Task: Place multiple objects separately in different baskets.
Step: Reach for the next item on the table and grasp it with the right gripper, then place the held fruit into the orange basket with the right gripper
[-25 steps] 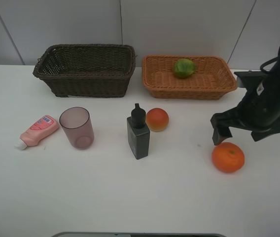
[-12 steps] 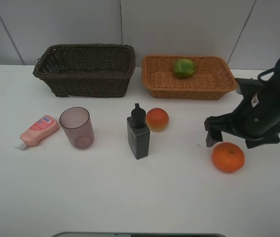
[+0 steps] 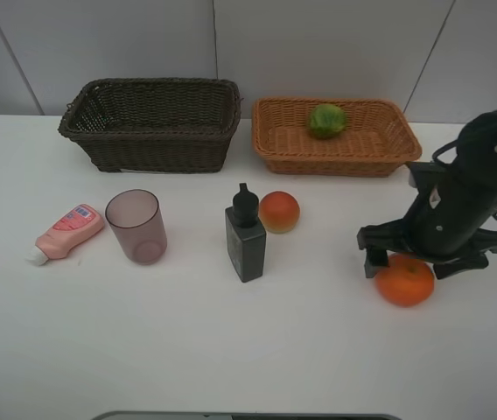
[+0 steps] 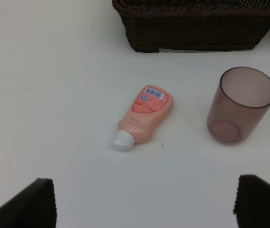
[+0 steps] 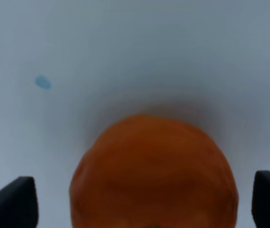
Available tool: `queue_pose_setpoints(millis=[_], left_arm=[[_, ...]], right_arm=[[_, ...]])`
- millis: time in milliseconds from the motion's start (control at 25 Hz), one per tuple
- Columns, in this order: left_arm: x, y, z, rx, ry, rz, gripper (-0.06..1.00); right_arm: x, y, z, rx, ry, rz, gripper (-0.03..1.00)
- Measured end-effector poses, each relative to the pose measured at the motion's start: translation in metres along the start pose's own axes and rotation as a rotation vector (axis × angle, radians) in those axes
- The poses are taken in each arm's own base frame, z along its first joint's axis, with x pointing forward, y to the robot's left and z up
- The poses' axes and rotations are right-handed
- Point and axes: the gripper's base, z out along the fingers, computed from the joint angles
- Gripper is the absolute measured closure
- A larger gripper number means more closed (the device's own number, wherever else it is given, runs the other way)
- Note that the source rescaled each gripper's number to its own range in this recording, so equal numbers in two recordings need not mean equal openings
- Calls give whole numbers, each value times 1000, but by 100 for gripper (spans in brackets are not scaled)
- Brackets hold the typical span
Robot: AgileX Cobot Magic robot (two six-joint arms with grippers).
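Note:
The orange (image 3: pixel 405 283) lies on the white table at the right, and my right gripper (image 3: pixel 413 263) hangs open directly above it, a finger on each side; in the right wrist view the orange (image 5: pixel 154 175) fills the gap between the dark fingertips (image 5: pixel 11 203). A green fruit (image 3: pixel 327 120) rests in the orange-tan basket (image 3: pixel 275 144). The dark brown basket (image 3: pixel 152 144) holds nothing that I can see. The pink tube (image 4: pixel 146 114) and the mauve cup (image 4: pixel 241 103) lie ahead of my open left gripper (image 4: pixel 144 206). The pump bottle (image 3: pixel 245 236) stands beside the peach-like fruit (image 3: pixel 279 212).
Both baskets stand side by side along the back edge by the wall. In the high view the pink tube (image 3: pixel 66 232) and the cup (image 3: pixel 136 226) sit at the left. My left arm is outside the high view.
My right gripper has come down and slightly left, from above and behind the orange to straddling it. Nothing else has moved.

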Motion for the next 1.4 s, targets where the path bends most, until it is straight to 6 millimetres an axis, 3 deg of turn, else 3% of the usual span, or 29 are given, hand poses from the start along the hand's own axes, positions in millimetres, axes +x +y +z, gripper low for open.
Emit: queue_pose_setpoints(millis=[200,400,480,560,1400], left_arm=[[0,0,0,0,0,0,-2],[0,0,0,0,0,0,-2],[0,0,0,0,0,0,-2],[0,0,0,0,0,0,-2],[0,0,0,0,0,0,-2]], right_arm=[[0,2,17,13,43,-6,-3],[1,2,21,16,57,-6,-1],[0,2,21,15,57,-6,12],[1,3,21,16,56,-8,33],[1,4,21,7,61,6,32]])
